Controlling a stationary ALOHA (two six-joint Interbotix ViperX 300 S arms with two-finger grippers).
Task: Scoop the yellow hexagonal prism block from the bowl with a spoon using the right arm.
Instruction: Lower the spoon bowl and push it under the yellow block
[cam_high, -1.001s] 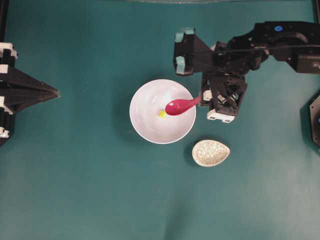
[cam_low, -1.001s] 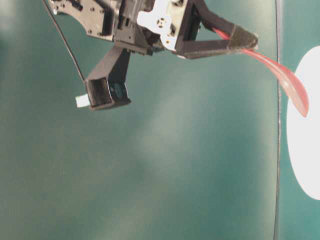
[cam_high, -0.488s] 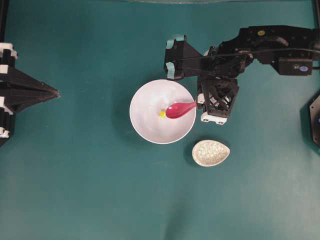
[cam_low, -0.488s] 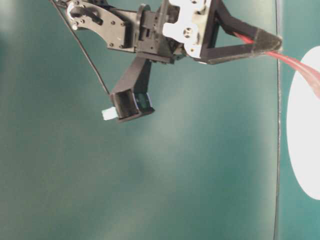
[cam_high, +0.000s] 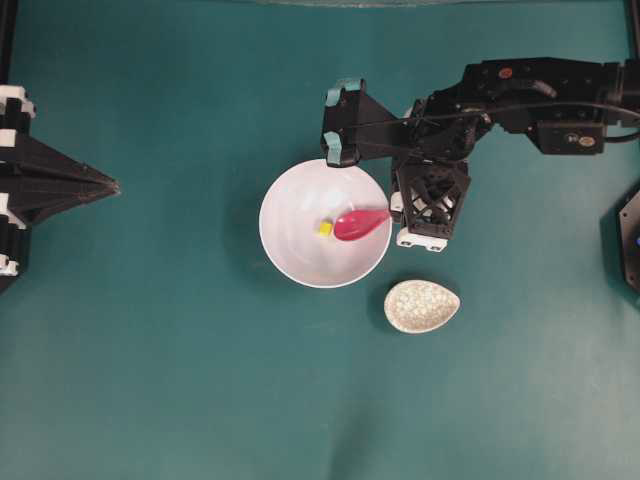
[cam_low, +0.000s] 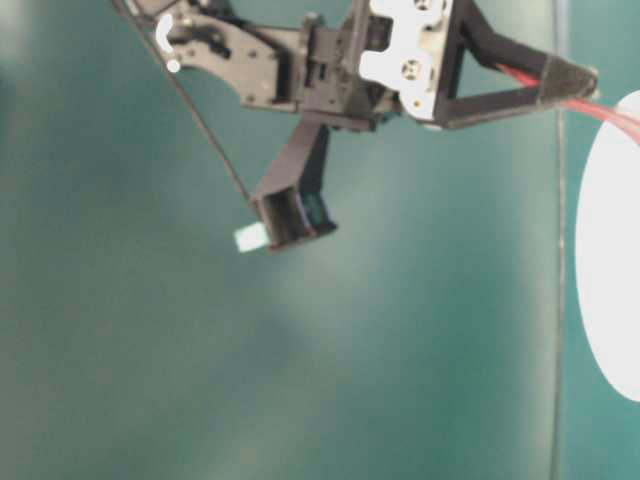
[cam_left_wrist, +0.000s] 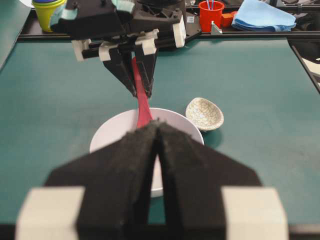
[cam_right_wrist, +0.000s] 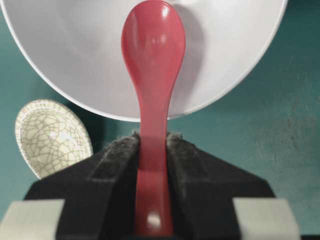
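A: Where is the tiny bright yellow hexagonal block (cam_high: 325, 228) sitting?

B: It is lying inside the large round white bowl (cam_high: 290, 260), near the middle of the floor, just off the tip of the glossy pink-red soup spoon (cam_high: 360, 223). From overhead I cannot tell whether the scoop is touching it.

A: How much room is the spoon getting?

B: The scoop is hanging over the bowl's right half, with the handle crossing the right rim. Bare white floor is showing to the left of and below the block. Outside the rim, the small speckled grey egg-shaped spoon rest (cam_high: 421, 306) is sitting just beside the bowl at its lower right, apart from it, and open teal bench (cam_high: 180, 380) is stretching away on the other sides.

A: And the right end effector (cam_right_wrist: 152, 150)?

B: It is clamping the spoon's handle between its padded black fingers (cam_right_wrist: 117, 155), jaws narrow around it, scoop pointing away into the bowl in the wrist view.

A: The arm's pose?

B: The right arm (cam_high: 530, 85) is reaching in from the upper right edge, wrist bent downward at the bowl's right rim. The left end effector (cam_high: 112, 186) is resting at the far left edge, well apart from the bowl, its fingers pressed together on nothing.
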